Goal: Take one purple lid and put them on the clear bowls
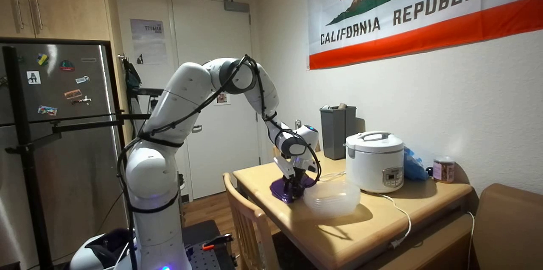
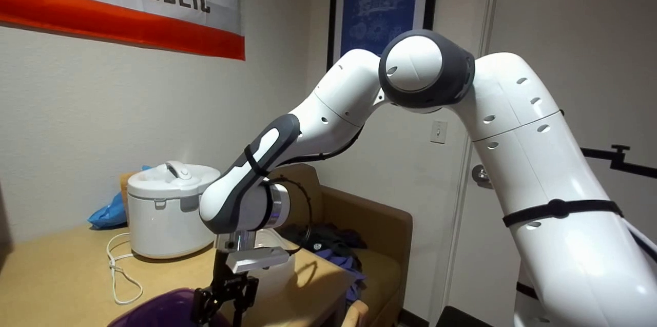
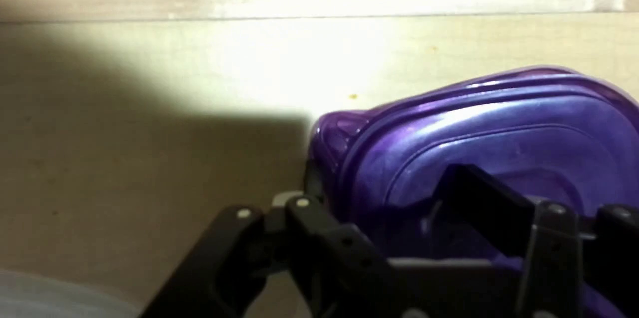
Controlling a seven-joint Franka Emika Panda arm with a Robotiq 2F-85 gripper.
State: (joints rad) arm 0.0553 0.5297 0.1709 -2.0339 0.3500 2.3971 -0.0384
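Purple lids lie at the table's edge side, and at least two rims show stacked together in the wrist view. The top purple lid also shows in both exterior views. My gripper is open, with its fingers wide apart. In the wrist view one finger is at the lids' rim and the other is over the lid's upper face. Contact cannot be told. The gripper also shows in both exterior views. The nested clear bowls stand right beside the lids, partly hidden behind the gripper in an exterior view.
A white rice cooker stands behind the bowls with a white cord. A grey bin, a blue bag and a jar stand near the wall. A wooden chair is at the table edge.
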